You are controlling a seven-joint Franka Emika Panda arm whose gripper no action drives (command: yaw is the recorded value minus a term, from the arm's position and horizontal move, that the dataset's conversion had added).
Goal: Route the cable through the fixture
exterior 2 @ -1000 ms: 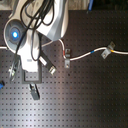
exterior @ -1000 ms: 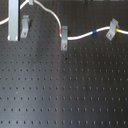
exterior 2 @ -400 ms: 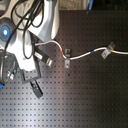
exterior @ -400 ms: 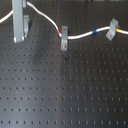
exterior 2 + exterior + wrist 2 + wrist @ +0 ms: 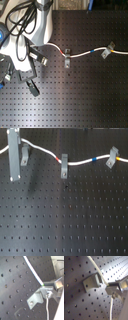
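- I see my gripper (image 5: 110,288) pinching the thin white cable (image 5: 47,152) right at the grey metal fixture (image 5: 24,155).
- Matte black perforated board (image 5: 65,223) underneath; slanted clip (image 5: 64,166) touches the yellow band.

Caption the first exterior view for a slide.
Gripper holds white cable beside leftmost clip; two other clips already carry it.
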